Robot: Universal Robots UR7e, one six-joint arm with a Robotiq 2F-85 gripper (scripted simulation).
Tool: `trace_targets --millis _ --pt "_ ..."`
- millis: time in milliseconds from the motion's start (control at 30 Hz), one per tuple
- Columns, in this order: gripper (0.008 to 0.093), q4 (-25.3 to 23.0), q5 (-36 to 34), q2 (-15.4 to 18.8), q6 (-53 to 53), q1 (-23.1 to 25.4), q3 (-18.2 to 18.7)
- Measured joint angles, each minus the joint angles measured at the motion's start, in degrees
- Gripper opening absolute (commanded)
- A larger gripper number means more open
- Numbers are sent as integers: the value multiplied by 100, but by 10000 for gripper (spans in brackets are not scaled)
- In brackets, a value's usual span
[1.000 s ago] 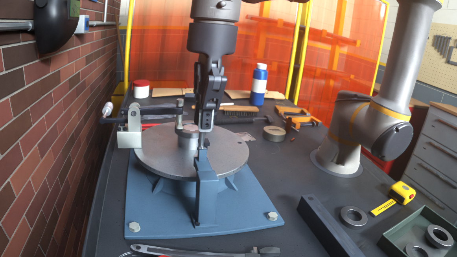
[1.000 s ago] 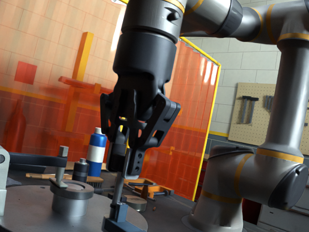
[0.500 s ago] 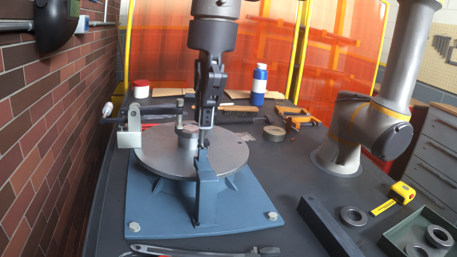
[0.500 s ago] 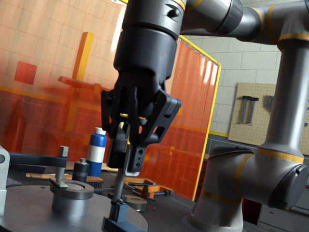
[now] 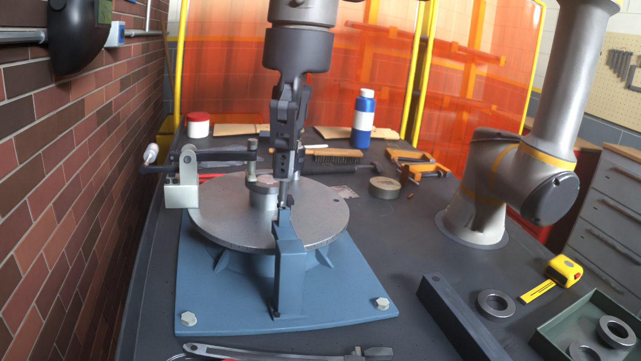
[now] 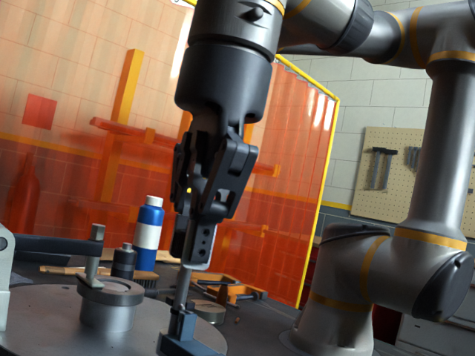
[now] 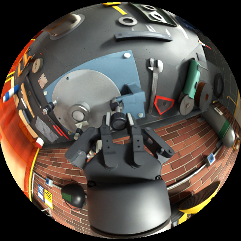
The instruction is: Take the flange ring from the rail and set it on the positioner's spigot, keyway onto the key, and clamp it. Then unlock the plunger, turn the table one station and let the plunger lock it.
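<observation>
My gripper (image 5: 284, 172) (image 6: 190, 256) (image 7: 118, 121) stands over the blue plunger bracket (image 5: 288, 260) at the table's near edge, closed around the plunger's black knob (image 7: 118, 121). The plunger's thin rod (image 5: 282, 192) (image 6: 182, 285) runs straight down from the fingers into the bracket's top. The flange ring (image 5: 265, 186) (image 6: 109, 294) (image 7: 79, 112) sits on the spigot at the middle of the round grey table (image 5: 268, 211). The toggle clamp (image 5: 193, 168) has its arm across the ring, with its foot (image 6: 91, 279) resting on the ring's top.
A green tray (image 5: 596, 331) at the bench's near right corner holds two spare rings. Another ring (image 5: 495, 305) lies beside the dark rail (image 5: 460, 314). A wrench (image 5: 287, 352) lies in front of the blue base plate. The brick wall is close on the left. The arm's base (image 5: 477, 210) stands to the right.
</observation>
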Motion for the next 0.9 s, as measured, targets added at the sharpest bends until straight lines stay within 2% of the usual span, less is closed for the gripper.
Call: trace_targets --millis 500,700,900 --pt "80 0 0 0 3371 0 0" --pt "80 0 0 0 3975 0 0" --pt "80 -1 0 0 4077 0 0"
